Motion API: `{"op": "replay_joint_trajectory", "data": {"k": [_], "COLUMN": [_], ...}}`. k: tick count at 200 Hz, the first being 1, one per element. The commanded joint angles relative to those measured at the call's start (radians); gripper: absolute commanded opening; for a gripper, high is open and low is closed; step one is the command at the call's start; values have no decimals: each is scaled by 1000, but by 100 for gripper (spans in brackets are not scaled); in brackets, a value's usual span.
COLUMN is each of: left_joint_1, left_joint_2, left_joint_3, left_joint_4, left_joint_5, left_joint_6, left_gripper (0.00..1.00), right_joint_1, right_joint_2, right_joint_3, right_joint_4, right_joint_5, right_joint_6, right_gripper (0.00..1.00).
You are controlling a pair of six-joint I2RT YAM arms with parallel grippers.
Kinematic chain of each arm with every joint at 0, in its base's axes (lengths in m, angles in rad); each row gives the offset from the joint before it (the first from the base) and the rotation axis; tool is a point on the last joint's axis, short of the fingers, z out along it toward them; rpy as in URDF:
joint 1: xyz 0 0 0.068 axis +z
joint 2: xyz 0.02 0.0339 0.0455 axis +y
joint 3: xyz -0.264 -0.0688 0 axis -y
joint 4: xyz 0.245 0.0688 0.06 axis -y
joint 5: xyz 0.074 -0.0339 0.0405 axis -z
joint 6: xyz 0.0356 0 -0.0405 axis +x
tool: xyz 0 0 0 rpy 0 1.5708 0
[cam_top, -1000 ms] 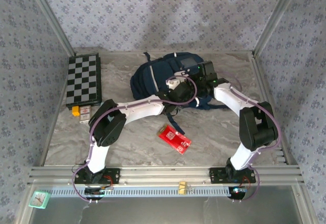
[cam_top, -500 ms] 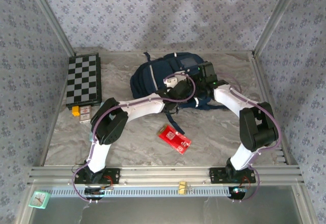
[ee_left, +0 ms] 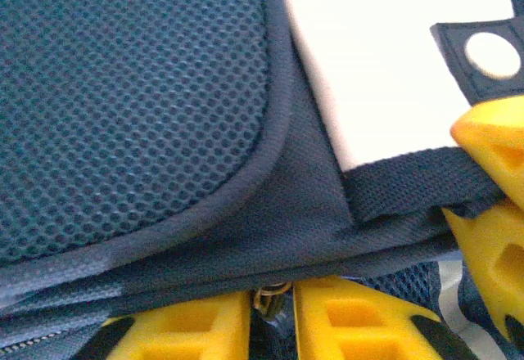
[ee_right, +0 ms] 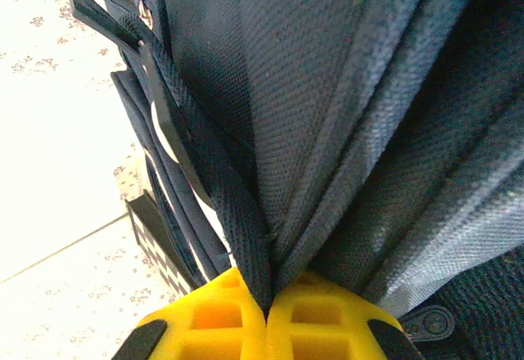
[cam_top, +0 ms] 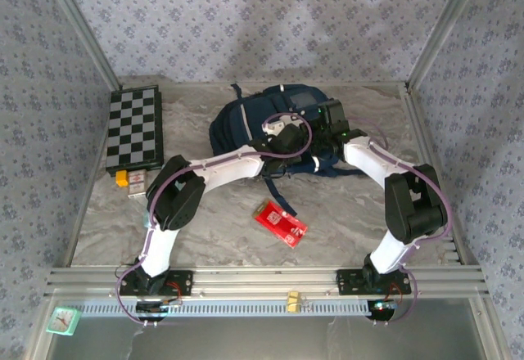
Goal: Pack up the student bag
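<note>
- Student bag lies on the marble-look worktop, toward the far middle, navy with white trim.
- Both arms reach in over the bag from the near edge and meet above its right half.
- Left hand is pressed against the bag's fabric; its yellow fingers are drawn nearly together, with only a thin gap between them.
- A small metal zipper pull sits in that gap, not yet pinched between the two pads.
- Just above the left hand in its wrist view: a navy seam band, then a rounded mesh panel edged with piping.
- A white patch sits to the upper right of the mesh, with a dark webbing strap running across below it.
- Right hand has its fingers together, clamped on a gathered fold of the bag's navy fabric and a dark strap edge.
- The fabric fans up and out from that pinch point, pulled into taut pleats.
- Seen from above, the right hand sits on the bag's right side, close to the left hand; whether they touch cannot be told.
- Chessboard lies flat along the left side of the worktop, well apart from the bag.
- Red packet lies on the worktop nearer the arm bases, tilted, apart from the bag.
- Small yellow and white blocks sit just beside the chessboard's near end.
</note>
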Motion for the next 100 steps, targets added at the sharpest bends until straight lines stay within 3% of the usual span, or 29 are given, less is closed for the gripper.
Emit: {"op": "replay_joint_trajectory", "data": {"k": [1,47,100], "left_joint_1": [18,35,87], "left_joint_2": [6,-69,-103], "left_joint_3": [42,40,40], "left_joint_4": [45,60,-128], "left_joint_5": [-10,87,273], "left_joint_6": [8,27,-19], "left_gripper": [13,0,0], "right_joint_1": [7,-14,-48], "right_joint_2": [-31,-9,11], "right_joint_3": [-7,-2,14], "right_joint_4": [58,40,43], "right_joint_5": [-34,-61,-116], "right_joint_6": [26,-13,-46], "right_gripper": [0,0,0]}}
